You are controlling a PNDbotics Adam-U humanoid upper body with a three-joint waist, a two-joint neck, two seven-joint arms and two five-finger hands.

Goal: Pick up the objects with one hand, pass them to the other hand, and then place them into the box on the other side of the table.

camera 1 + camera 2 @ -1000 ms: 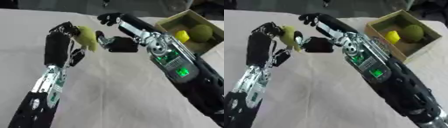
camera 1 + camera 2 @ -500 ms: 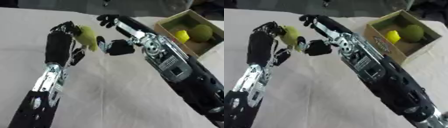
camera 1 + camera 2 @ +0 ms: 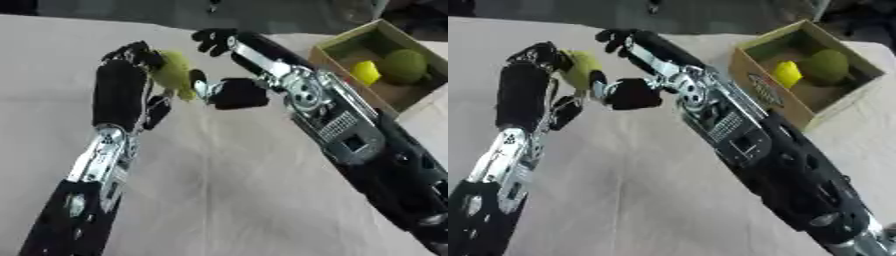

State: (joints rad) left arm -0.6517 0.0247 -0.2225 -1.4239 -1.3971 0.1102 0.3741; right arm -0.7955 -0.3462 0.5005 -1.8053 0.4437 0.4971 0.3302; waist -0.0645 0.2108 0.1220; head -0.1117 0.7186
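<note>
My left hand holds yellow-green fruit, fingers curled round it, above table. Fruit's long axis runs top to bottom, slightly tilted. My right hand just beside it, thumb touching fruit, fingers apart. Box beyond right arm holds yellow piece, green ball.

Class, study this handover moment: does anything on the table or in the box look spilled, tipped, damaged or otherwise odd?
Nothing stands out. The left hand holds the yellow-green object beside the right hand, and the box sits upright with a yellow item and a green ball inside.
</note>
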